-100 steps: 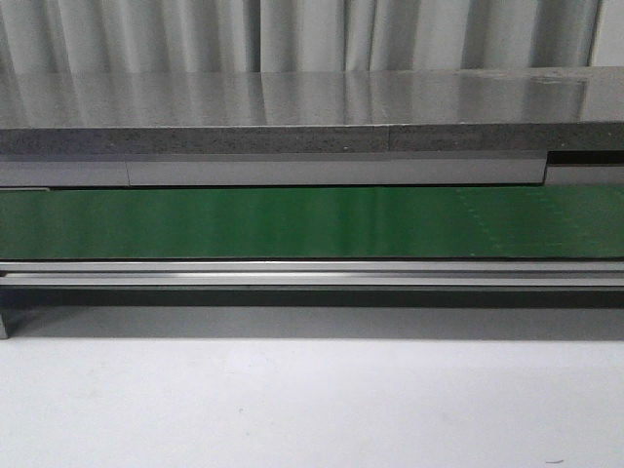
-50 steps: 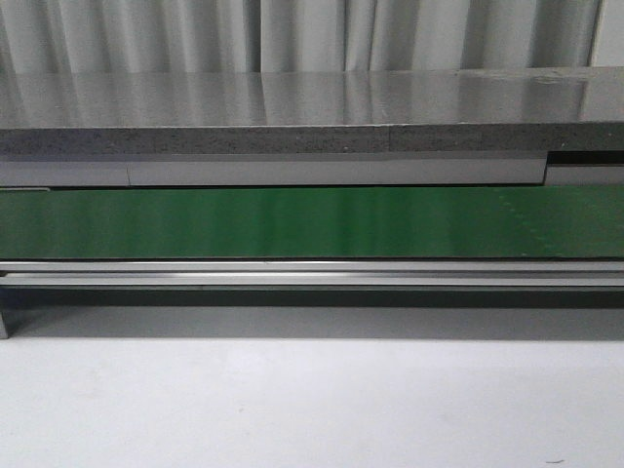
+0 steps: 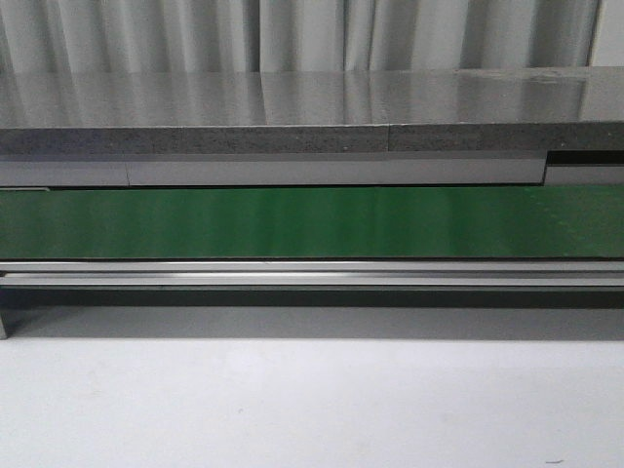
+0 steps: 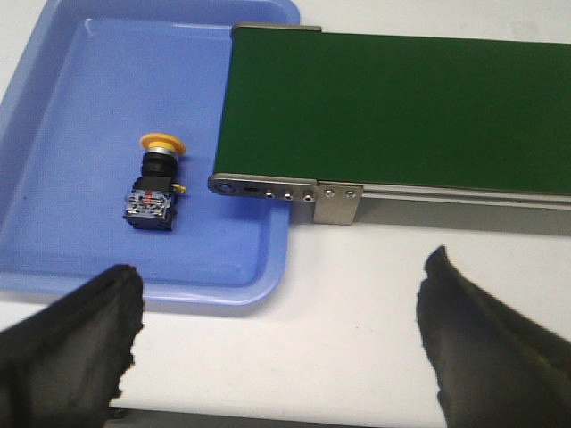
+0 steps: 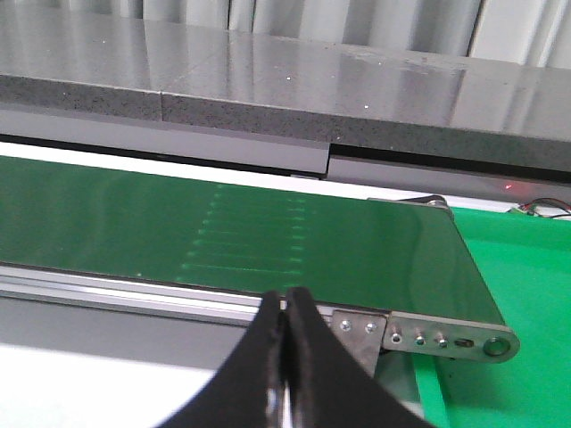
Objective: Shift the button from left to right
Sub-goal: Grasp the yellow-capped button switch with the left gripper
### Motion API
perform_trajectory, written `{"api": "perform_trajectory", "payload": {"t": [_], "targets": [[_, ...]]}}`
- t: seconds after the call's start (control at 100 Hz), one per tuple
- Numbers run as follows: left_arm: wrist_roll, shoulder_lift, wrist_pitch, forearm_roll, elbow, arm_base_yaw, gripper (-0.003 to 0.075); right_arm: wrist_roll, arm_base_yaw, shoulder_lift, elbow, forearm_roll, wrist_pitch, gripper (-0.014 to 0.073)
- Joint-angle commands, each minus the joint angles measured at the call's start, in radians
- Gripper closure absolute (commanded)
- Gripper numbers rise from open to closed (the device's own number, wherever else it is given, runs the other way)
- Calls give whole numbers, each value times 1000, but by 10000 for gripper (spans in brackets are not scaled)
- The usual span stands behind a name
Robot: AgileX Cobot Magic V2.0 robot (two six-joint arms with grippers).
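Observation:
The button (image 4: 155,184), with a round orange-yellow cap on a black body, lies on its side in a blue tray (image 4: 53,107) in the left wrist view. It is not visible in the front view. My left gripper (image 4: 277,308) is open and empty over the white table, short of the tray's near rim and off to the side of the button. My right gripper (image 5: 286,308) is shut and empty in front of the green conveyor belt (image 5: 223,236). Neither gripper shows in the front view.
The green belt (image 3: 312,222) runs across the front view, with a grey stone-like shelf (image 3: 292,112) behind it. One belt end (image 4: 285,189) overhangs the blue tray. A green bin (image 5: 517,294) sits at the belt's other end. White tabletop (image 3: 312,400) lies in front.
The faint dotted pattern on the right part of the belt has moved to the right in the front view. My left gripper has opened.

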Motion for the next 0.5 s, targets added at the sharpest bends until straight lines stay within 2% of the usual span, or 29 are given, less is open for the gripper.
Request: {"api": "perform_trajectory", "payload": {"t": [0.0,0.12,0.36,0.49], "targets": [[-25,57,-45,37,-68,-3,130,-10,-1,-16,0,-12,-87,662],[-25,162,-42,44,-137,47,130,-10,-1,-16,0,-12,-87,662],[-13,404,-83,44,-246,239,130,-10,-1,-16,0,-12,-87,662],[10,546,-110,37,-287,303,130,-10,-1,-16,0,-12,-87,662]]}}
